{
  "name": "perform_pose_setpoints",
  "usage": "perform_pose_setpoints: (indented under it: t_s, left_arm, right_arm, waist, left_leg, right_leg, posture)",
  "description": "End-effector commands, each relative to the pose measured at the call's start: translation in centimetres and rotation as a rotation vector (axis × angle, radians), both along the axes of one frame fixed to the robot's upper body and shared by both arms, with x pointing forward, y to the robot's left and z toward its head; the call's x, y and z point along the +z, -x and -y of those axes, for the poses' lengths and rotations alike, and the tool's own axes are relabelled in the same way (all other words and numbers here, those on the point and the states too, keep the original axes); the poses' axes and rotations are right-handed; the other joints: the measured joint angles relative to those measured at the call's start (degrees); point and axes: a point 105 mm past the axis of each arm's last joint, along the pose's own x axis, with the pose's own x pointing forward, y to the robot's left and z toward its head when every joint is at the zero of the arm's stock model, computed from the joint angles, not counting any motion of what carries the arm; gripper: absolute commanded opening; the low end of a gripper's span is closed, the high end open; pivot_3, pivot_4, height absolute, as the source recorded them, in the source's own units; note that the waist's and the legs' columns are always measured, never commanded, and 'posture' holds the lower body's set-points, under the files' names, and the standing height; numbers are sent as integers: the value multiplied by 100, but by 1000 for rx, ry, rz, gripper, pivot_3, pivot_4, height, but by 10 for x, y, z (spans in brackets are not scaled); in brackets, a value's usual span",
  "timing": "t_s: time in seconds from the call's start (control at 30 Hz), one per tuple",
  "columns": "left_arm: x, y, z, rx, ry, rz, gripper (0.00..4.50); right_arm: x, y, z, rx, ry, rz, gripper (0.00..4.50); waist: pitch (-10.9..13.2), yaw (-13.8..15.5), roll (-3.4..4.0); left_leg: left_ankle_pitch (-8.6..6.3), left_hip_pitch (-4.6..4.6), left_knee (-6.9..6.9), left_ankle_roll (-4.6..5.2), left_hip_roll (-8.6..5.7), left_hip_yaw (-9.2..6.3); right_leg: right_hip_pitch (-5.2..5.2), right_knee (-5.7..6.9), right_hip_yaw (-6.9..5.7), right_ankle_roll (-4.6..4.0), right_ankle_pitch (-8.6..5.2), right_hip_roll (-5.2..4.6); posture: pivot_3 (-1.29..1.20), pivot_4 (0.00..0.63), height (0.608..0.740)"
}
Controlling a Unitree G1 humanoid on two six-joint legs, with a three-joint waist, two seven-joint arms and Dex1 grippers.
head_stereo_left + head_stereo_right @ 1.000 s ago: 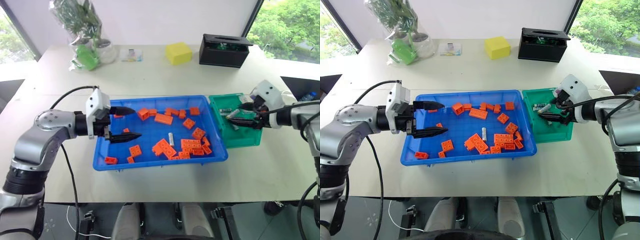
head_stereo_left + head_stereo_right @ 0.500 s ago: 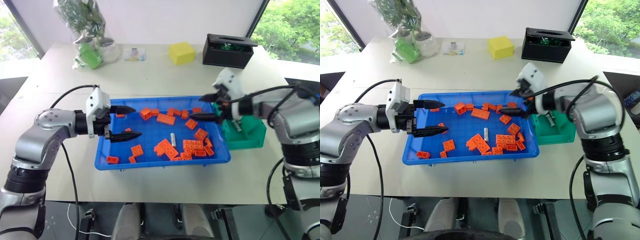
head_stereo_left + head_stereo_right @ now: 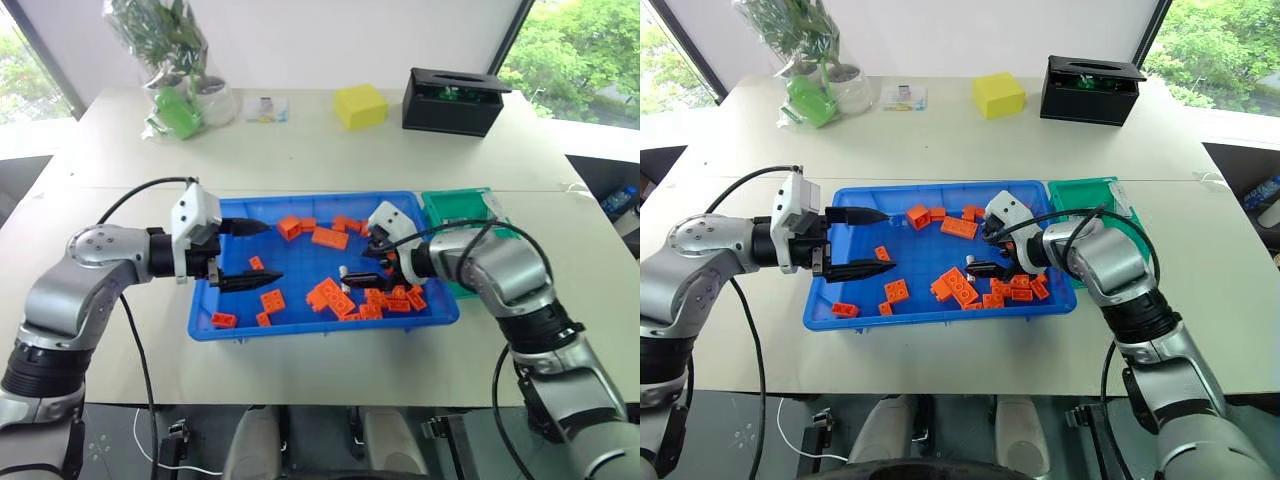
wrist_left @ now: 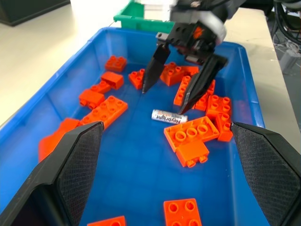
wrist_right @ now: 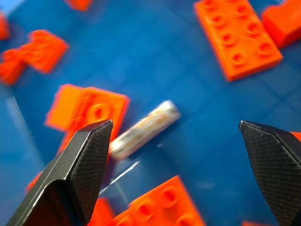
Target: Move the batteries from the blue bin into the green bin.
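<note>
1. The blue bin point(image 3: 300, 330) sits in the middle of the table point(image 3: 300, 150). It is full of orange toy bricks point(image 3: 328, 238).
2. One battery point(image 4: 169, 117) lies on the blue floor of the bin, among the bricks. It is small and silver with dark writing along its side. The writing may start with "Hy", but it is too small to read for sure.
3. The right gripper point(image 4: 166, 99) has its two black fingers spread wide. It hangs just over the battery, with one tip on each side of it. It is not holding the battery.
4. In the right wrist view the battery point(image 5: 145, 128) lies between the two finger tips, next to an orange brick point(image 5: 87, 110).
5. The left gripper point(image 3: 262, 250) is over the left end of the blue bin. Its two fingers are wide apart too, and there is nothing between them.
6. The green bin point(image 3: 470, 208) stands just beside the right end of the blue bin. The right arm hides part of it, so I cannot tell what lies inside.
7. At the far side of the table there is a black box point(image 3: 452, 100), a yellow block point(image 3: 358, 105), and a plant wrapped in a clear bag point(image 3: 175, 70).
8. A small flat packet point(image 3: 263, 108) lies near the plant. It has something printed on it, but it is too small to read.
</note>
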Motion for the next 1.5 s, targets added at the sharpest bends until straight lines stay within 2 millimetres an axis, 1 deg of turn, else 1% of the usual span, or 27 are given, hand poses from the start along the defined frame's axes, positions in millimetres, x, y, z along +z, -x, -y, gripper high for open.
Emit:
perform_pose_setpoints:
  t_s: [0.03, 0.13, 0.17, 0.23, 0.27, 0.3, 0.33, 0.37, 0.47, 0.6, 0.8, 0.87, 0.93, 1.03, 1.17, 1.3, 1.43, 1.5]
  left_arm:
    - [14, 4, -1, -4, 10, 60, 4500]
    - [15, 4, 0, -4, 13, 62, 4500]
    - [15, 4, 0, -3, 13, 62, 4500]
    - [16, 3, 0, -1, 15, 65, 4500]
    - [17, 3, -1, 0, 15, 66, 4500]
    - [17, 3, -1, 3, 16, 67, 4500]
    - [18, 2, -2, 5, 18, 68, 4500]
    - [19, 1, -3, 8, 19, 69, 4500]
    - [19, 0, -4, 11, 21, 70, 4500]
    - [18, -1, -2, 8, 24, 71, 4500]
    - [17, -2, 1, -5, 27, 71, 4500]
    - [17, -3, 1, -8, 28, 71, 4500]
    - [18, -4, 2, -11, 30, 72, 4500]
    - [19, -6, 2, -14, 32, 74, 4500]
    - [19, -6, 3, -19, 33, 77, 4500]
    - [19, -7, 2, -23, 28, 79, 4500]
    - [21, -10, 2, -22, 24, 84, 4500]
    - [21, -10, 2, -23, 24, 86, 4500]
  right_arm:
    - [-4, -6, -5, 13, 28, 39, 4418]
    - [-9, -6, -6, 22, 39, 42, 4418]
    - [-10, -5, -7, 27, 43, 43, 4187]
    - [-13, 0, -7, 55, 58, 39, 3557]
    - [-13, 2, -7, 64, 63, 38, 3135]
    - [-13, 4, -8, 69, 65, 41, 2457]
    - [-11, 6, -8, 72, 64, 43, 2137]
    - [-10, 8, -9, 75, 61, 43, 1654]
    - [-2, 13, -12, 93, 46, 57, 1654]
    - [0, 14, -12, 88, 51, 69, 1654]
    - [26, 10, -12, 89, 36, 140, 1654]
    - [29, 13, -9, 92, 42, 139, 1654]
    - [26, 19, -5, 99, 59, 123, 1654]
    - [14, 27, 3, 101, 97, 95, 1654]
    - [1, 30, 11, 70, 121, 65, 1654]
    - [-9, 35, 11, 66, 117, 34, 1654]
    - [-17, 33, 10, 61, 127, 38, 1654]
    - [-20, 30, 9, 60, 130, 47, 1095]
  waist:
    - [-2, 0, -3]
    - [-3, 0, -5]
    - [-3, 0, -5]
    - [-3, 0, -5]
    - [-3, 2, -5]
    - [-3, 2, -5]
    - [-3, 3, -5]
    - [-3, 3, -5]
    - [-3, 3, -5]
    - [-3, 3, -5]
    - [-3, 4, -5]
    - [-3, 5, -5]
    - [-3, 19, -5]
    - [-3, 19, -6]
    - [-3, 11, -7]
    - [-3, 4, -7]
    - [-4, 8, -8]
    - [-6, 6, -11]
  left_leg:
    - [0, 0, 0, 0, 0, -1]
    - [0, 2, 0, 0, 0, -1]
    - [0, 2, 0, 0, 0, -1]
    - [0, 4, 0, 0, 1, -1]
    - [0, 4, 0, 0, 1, -1]
    - [0, 4, 0, 0, 1, -2]
    - [0, 4, 0, 0, 1, -2]
    - [0, 4, 0, 0, 1, -2]
    - [0, 4, 0, 0, 1, -2]
    - [0, 4, 0, 0, 1, -2]
    - [0, 3, 0, 0, 1, -2]
    - [0, 3, 0, 0, 1, -2]
    - [0, 3, 0, 0, 1, -3]
    - [0, 2, -1, 0, 1, -4]
    - [0, 2, -1, 0, 1, -3]
    - [0, 4, -1, 0, 2, -3]
    - [0, 4, 0, 0, 2, -4]
    - [0, 4, 0, 0, 2, -3]
  right_leg:
    - [1, 0, 0, 1, 1, 0]
    - [3, 0, 0, 2, 1, 0]
    - [4, 0, 0, 2, 1, 0]
    - [5, 0, 0, 1, 1, 0]
    - [5, 0, 0, 1, 1, 0]
    - [5, 0, 0, 0, 0, 0]
    - [5, 0, 0, 1, 0, 0]
    - [5, 0, 0, 0, 0, 0]
    - [5, 0, 0, 0, 0, 0]
    - [5, -1, 0, -4, -3, 0]
    - [4, -1, -1, -5, -3, 0]
    - [4, -1, 0, -5, -3, 0]
    - [4, -1, -1, -5, -3, -1]
    - [4, -2, -2, -5, -3, -1]
    - [5, -3, -3, -10, -6, -1]
    - [4, -3, -3, -11, -6, -1]
    - [6, -4, -3, -10, -6, 0]
    - [8, -5, -3, -11, -6, 0]
  posture:
    - [0, 150, 736]
    - [0, 150, 736]
    - [0, 150, 736]
    - [0, 150, 736]
    - [0, 150, 736]
    - [0, 150, 736]
    - [0, 150, 736]
    - [0, 150, 736]
    - [0, 150, 736]
    - [0, 150, 736]
    - [0, 150, 736]
    - [0, 150, 736]
    - [0, 150, 736]
    - [0, 150, 736]
    - [0, 150, 736]
    - [0, 150, 736]
    - [0, 150, 736]
    - [0, 150, 736]
